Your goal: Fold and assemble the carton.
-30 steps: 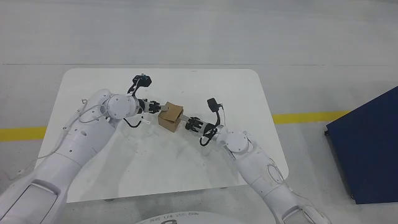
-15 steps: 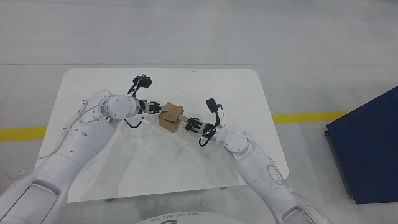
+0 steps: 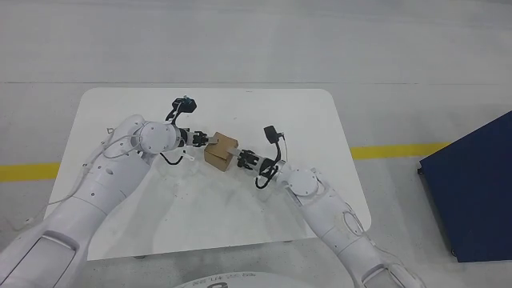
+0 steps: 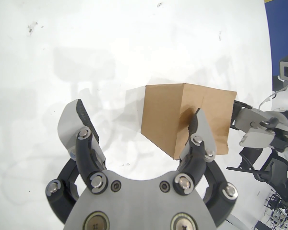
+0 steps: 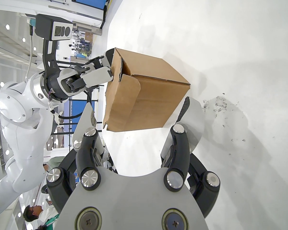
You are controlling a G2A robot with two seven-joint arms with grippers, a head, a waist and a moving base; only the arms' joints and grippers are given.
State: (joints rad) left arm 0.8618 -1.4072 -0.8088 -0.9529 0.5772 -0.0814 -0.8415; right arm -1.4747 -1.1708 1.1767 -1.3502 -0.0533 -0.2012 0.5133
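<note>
Top view, near the middle of the frame: shows the carton (image 3: 222, 149) resting on the white table (image 3: 264, 112), with the left gripper (image 3: 202, 139) against its left side and the right gripper (image 3: 242, 160) at its lower right side. In the left wrist view, finds the left gripper spread wide and clamping nothing, with only one finger pad (image 4: 194, 120) leaning on a side wall of the carton and the other finger apart, over bare table. In the right wrist view, finds the right gripper spread wide too, with the near end of the carton seemingly between its fingertips. Cannot tell about real contact of the pads with the cardboard, so counts this as no firm hold. About progress: judges the body as already raised into a box shape. Notices, on one face, flaps folded inward but not flat, with a bulging flap and a dark gap beside a ragged edge. Leaves, most likely, the pressing flat and closing of these flaps, and perhaps the opposite end, hidden here. About room: places the carton well apart from every table edge, with bare surface toward the upper part and the lower left of the top view, probably enough for turning or sliding it. Keeps the blue panel (image 3: 480, 184) at the right edge of the frame, well apart from the table.
</note>
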